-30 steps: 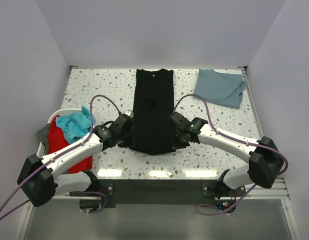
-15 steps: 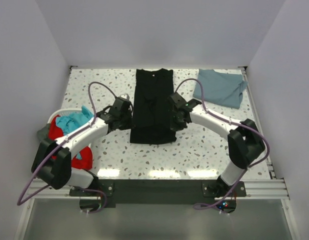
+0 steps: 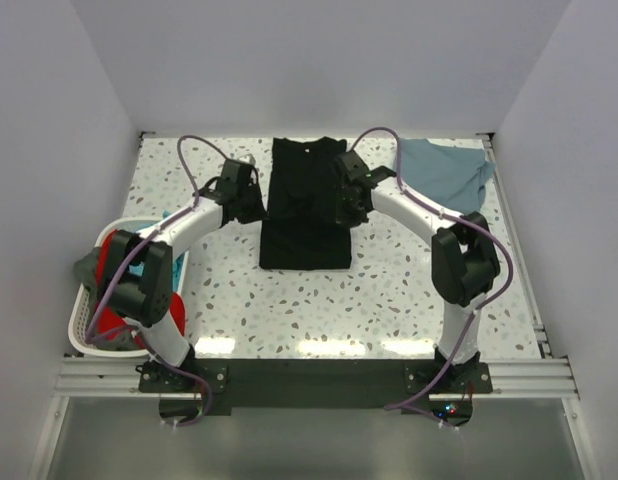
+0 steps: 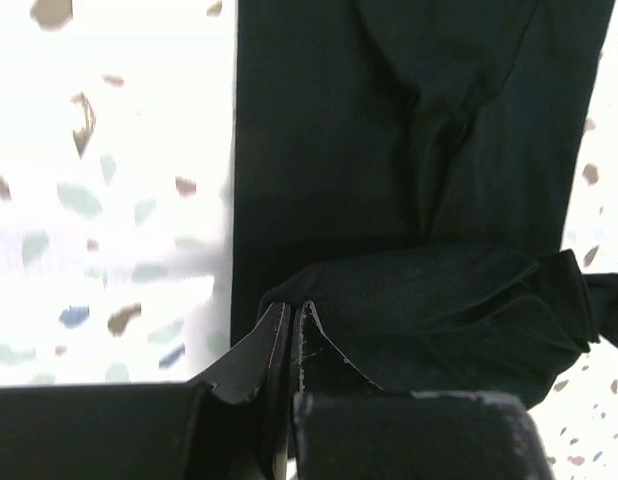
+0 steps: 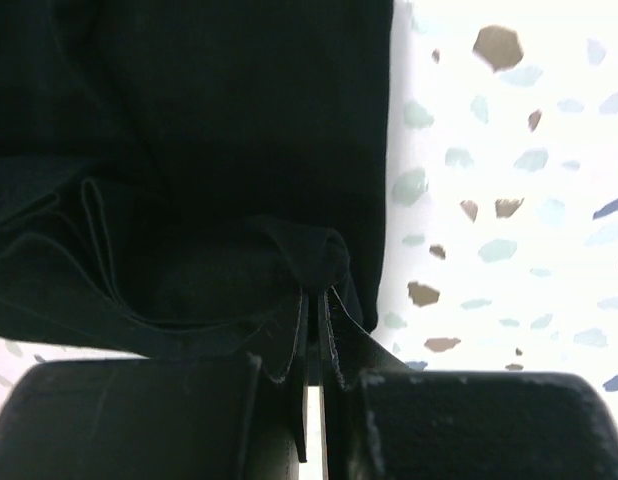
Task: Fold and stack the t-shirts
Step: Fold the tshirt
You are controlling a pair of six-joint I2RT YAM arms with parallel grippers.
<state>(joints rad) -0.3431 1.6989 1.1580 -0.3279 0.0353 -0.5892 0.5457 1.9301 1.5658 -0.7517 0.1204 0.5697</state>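
Left claw (image 4: 291, 312), right claw (image 5: 314, 297) pinching black t-shirt (image 3: 304, 215), half-folded

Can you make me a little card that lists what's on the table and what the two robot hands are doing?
black t-shirt: lies lengthwise mid-table, near end doubled over
blue t-shirt: far right corner, apart from the black one
left gripper: shut, pinching the black t-shirt's left edge
right gripper: shut, pinching its right edge
basket: white, at the left side, red and turquoise cloth inside

The white, colour-flecked terrazzo tabletop (image 3: 409, 285) carries a black cloth t-shirt (image 3: 304, 232) at its middle. A slate-blue cloth t-shirt (image 3: 449, 175) lies at the far right corner.
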